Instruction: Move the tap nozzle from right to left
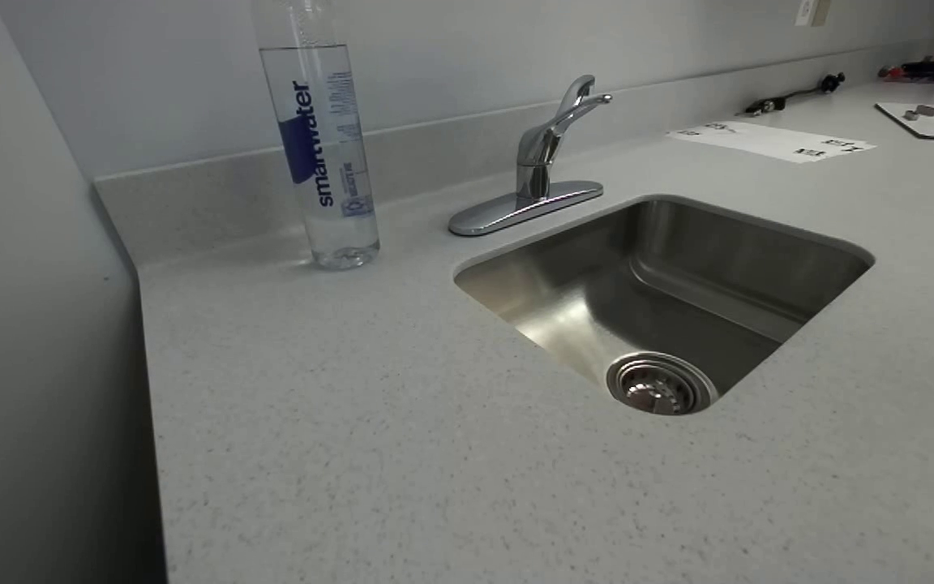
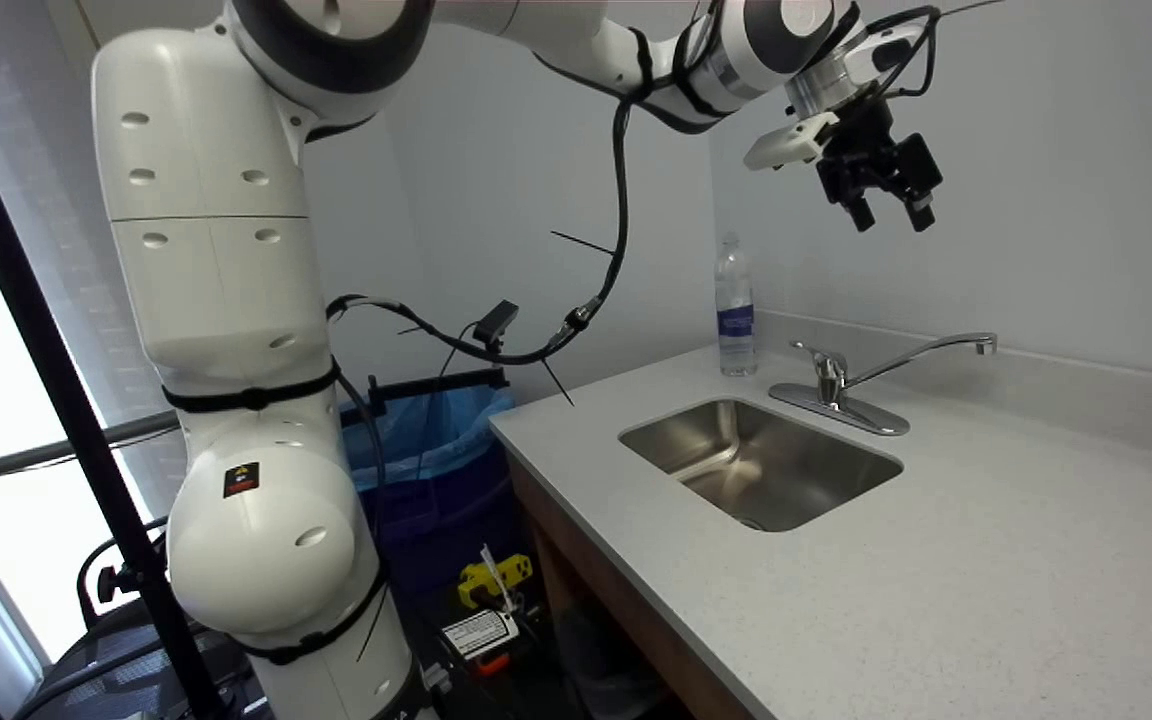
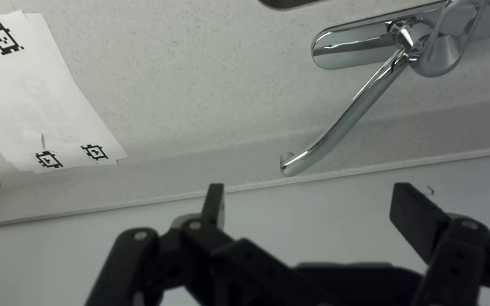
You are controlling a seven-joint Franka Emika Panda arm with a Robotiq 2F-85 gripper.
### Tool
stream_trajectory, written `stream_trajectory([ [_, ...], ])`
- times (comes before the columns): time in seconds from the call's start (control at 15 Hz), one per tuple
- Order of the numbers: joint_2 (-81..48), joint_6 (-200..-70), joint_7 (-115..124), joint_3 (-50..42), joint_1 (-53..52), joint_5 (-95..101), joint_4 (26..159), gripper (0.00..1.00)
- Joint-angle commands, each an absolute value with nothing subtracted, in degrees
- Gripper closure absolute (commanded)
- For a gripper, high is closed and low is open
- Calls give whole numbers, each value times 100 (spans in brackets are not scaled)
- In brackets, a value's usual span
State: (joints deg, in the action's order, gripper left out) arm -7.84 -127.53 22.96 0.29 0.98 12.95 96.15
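The tap [image 1: 533,180] is chrome, on an oval base plate behind the sink. In an exterior view its nozzle [image 2: 921,355] reaches out to the right, away from the bottle, along the back wall and clear of the basin. The wrist view shows the nozzle [image 3: 347,121] slanting down to the left from the tap body, its tip close to the backsplash. My gripper [image 2: 892,214] is high above the tap, near the wall, pointing down. In the wrist view the gripper [image 3: 309,189] is open with nothing between its fingers; the nozzle tip shows just beyond the gap, not touched.
The steel sink [image 1: 759,235] is set into the grey counter [image 2: 976,560]. A water bottle [image 1: 321,154] stands beside the tap, and it shows in an exterior view [image 2: 735,310] too. White marker sheets [image 3: 36,93] lie farther along the counter. The backsplash [image 3: 236,170] runs along the wall.
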Motion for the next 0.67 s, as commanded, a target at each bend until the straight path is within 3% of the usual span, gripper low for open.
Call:
stream_trajectory([
  [0.0,-1485,-12678,2680,-108,-123,1639,8713,0],
  [0.6,-2913,-11939,2952,-373,-598,1770,7068,0],
])
